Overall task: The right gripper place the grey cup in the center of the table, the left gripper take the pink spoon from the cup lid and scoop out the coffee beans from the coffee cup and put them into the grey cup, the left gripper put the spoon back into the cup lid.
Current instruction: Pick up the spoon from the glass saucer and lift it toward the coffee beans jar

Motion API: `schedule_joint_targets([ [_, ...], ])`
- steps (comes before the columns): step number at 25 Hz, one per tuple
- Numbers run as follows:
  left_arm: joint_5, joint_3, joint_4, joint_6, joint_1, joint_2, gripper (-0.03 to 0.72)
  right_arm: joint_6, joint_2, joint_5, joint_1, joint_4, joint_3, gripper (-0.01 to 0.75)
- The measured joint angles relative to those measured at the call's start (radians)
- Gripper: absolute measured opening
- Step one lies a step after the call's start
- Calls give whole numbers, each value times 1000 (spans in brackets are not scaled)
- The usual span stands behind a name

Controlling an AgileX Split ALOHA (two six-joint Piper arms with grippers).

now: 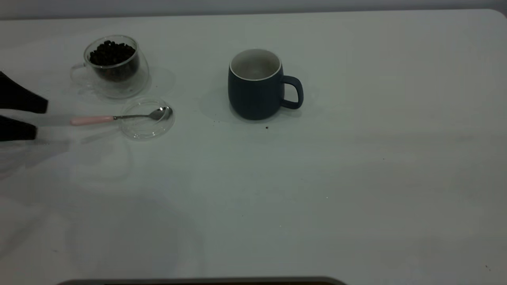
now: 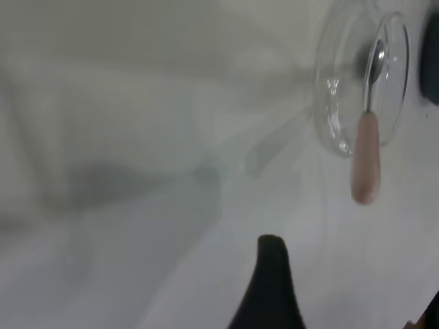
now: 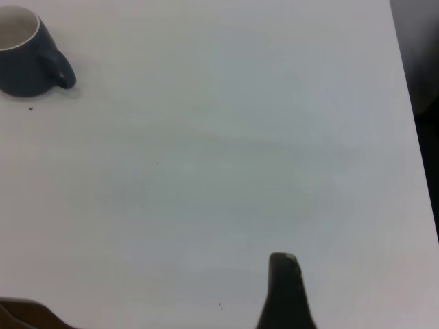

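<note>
The left gripper (image 1: pixel 37 118) comes in at the table's (image 1: pixel 356 198) left edge with its fingers spread wide and nothing between them, the gap lined up with the spoon (image 1: pixel 119 116) just ahead of it. The spoon's pink handle end points back at the gripper and sticks out past the lid (image 1: pixel 147 118), while its metal bowl rests on the lid's far side. Beyond and slightly to one side of the gripper stands the coffee cup (image 1: pixel 113 65), heaped with beans (image 1: pixel 112 53). Further ahead sits the grey cup (image 1: pixel 255 85), empty and well apart from the rest. The spoon looks light, stiff and slim (likely to pivot if pinched off-centre), so the pink handle, raised clear of the table, seems the best place to grip. The lid and glass cup are probably light and easily nudged. To the right there is open room. The right gripper (image 3: pixel 285 295) hangs far off from the grey cup; whether it is open I cannot tell.
</note>
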Motion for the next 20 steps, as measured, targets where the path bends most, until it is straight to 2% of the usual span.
schedule_joint_targets([
  [5, 8, -4, -128, 107, -58, 45, 703, 0, 0, 0, 0, 0, 0, 591],
  [13, 14, -42, -176, 119, -154, 97, 700, 0, 0, 0, 0, 0, 0, 591],
  [20, 44, -49, -209, 93, -166, 125, 683, 0, 0, 0, 0, 1, 0, 591],
])
